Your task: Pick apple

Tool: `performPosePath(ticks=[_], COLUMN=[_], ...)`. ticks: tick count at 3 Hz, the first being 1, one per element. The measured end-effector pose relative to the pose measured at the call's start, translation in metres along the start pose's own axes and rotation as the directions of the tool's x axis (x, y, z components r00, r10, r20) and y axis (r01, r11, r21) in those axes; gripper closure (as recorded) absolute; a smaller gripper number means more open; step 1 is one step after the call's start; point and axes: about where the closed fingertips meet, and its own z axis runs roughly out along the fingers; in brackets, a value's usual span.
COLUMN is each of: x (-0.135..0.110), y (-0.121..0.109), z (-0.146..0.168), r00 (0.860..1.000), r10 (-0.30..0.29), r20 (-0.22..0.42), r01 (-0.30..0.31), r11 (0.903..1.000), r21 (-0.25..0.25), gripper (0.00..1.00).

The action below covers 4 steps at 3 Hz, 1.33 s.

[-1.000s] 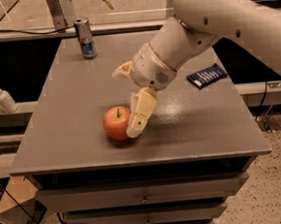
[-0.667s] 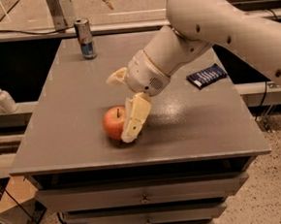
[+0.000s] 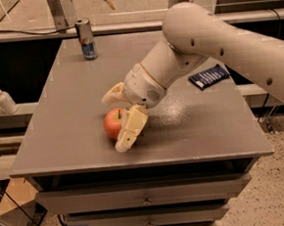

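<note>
The red-orange apple [image 3: 112, 123] with a short dark stem sits on the grey table [image 3: 63, 116], near its front edge and left of centre. My gripper [image 3: 113, 122] reaches in from the right on the cream arm [image 3: 215, 40] and is open. One finger [image 3: 112, 93] lies just behind the apple. The other finger [image 3: 129, 129] lies against the apple's front right side and hides that part of it. The apple rests on the table between the two fingers.
A drink can [image 3: 85, 38] stands at the table's back left. A dark blue packet [image 3: 209, 76] lies at the right. A soap pump bottle [image 3: 3, 99] stands on a ledge to the left. Drawers [image 3: 146, 195] sit under the tabletop.
The arm has swung left and lower. The fingers have moved from the apple's right side to either side of it. The apple has not moved.
</note>
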Motion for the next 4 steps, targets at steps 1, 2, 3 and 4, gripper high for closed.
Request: performPosePath(ticks=[1, 2, 3, 4], x=[0.008, 0.011, 0.001, -0.021], y=[0.001, 0.0, -0.005, -0.013], z=[0.004, -0.003, -0.043, -0.107], r00=[1.0, 1.0, 0.999, 0.998], r10=[0.007, 0.013, 0.003, -0.046], r20=[-0.008, -0.023, 0.04, 0.033], r01=[-0.007, -0.013, -0.005, 0.039], r11=[0.9999, 0.9999, 0.9973, 0.9833], r21=[-0.011, 0.006, 0.073, 0.178], gripper=[0.39, 0.63, 0.85, 1.0])
